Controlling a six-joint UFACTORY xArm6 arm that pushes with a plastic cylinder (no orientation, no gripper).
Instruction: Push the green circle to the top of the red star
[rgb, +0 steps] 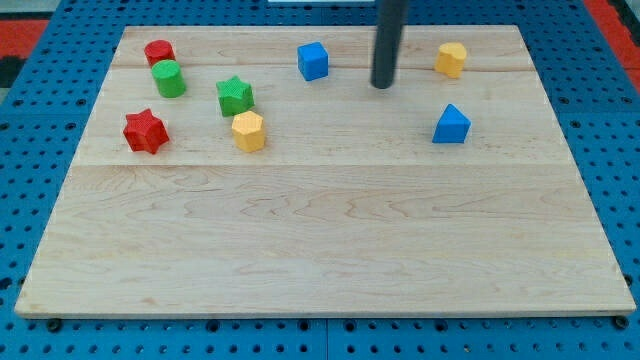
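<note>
The green circle (169, 78) stands near the board's upper left, just above and slightly right of the red star (145, 131), with a small gap between them. My tip (382, 85) touches the board at the upper middle, far to the right of both blocks and just right of a blue cube (313, 61).
A red circle (159, 52) sits just above the green circle. A green star (235, 96) and a yellow hexagon (248, 131) lie right of the red star. A yellow block (451, 60) and a blue triangle (451, 125) are at the right. The wooden board (320, 250) rests on a blue pegboard.
</note>
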